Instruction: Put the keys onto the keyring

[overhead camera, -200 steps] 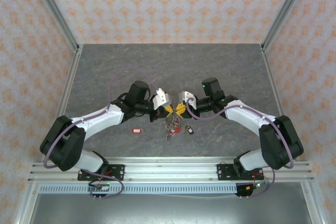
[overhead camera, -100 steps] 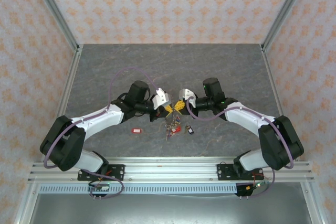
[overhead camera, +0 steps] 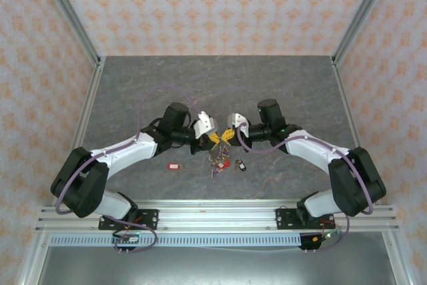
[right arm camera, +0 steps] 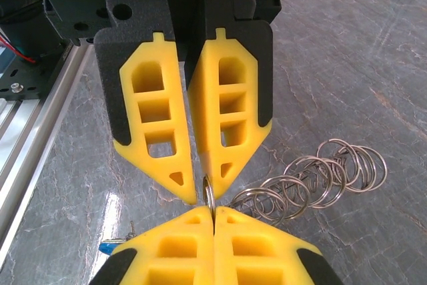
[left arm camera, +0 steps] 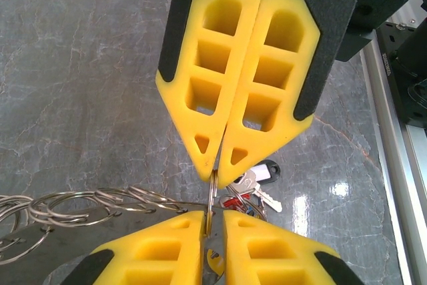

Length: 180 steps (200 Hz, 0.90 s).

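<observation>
**Right gripper (right arm camera: pixel 213 211) clamps the keyring (overhead camera: pixel 217 158); left gripper (left arm camera: pixel 213 219) slightly parted**

Grey marbled table (overhead camera: pixel 280 85), orange-patterned walls (overhead camera: pixel 213 5) around it. Both fingertip pairs meet mid-table at the keyring's thin wire, and its keys are bunched just nearer the arm bases. Silvery split rings (right arm camera: pixel 320 178) trail from it. The red-tagged key (overhead camera: pixel 175 165) lies apart to the left, the dark-tagged key (overhead camera: pixel 241 164) just beside on the right.

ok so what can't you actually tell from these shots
- whether the yellow left fingers pinch the thin silvery metal ring: left wrist view, their gap runs off the bottom edge
- where the chain of silvery wire rings joins it: right wrist view, hidden behind the yellow right fingers
- the blades of the small red-tagged key and dark-tagged key: top view, too small
</observation>
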Each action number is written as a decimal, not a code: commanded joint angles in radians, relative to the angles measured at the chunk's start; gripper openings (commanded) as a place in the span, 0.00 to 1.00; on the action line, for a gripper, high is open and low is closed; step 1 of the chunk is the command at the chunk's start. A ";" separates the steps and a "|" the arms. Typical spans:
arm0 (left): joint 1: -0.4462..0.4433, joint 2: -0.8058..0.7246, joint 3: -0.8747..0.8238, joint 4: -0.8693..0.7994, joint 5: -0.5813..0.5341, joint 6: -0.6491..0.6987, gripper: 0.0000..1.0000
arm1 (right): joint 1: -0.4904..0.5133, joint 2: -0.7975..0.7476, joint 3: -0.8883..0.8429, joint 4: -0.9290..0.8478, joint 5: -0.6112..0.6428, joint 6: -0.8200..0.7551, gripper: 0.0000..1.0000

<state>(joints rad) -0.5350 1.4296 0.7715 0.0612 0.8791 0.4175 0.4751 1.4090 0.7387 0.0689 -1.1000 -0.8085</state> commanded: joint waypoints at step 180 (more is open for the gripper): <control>0.002 -0.102 -0.045 0.084 -0.090 -0.073 0.00 | 0.002 -0.347 -0.123 -0.044 0.864 0.976 0.33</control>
<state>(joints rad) -0.5350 1.3766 0.7422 0.0933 0.8127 0.3672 0.4808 1.1103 0.5854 0.1425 -0.6193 -0.2890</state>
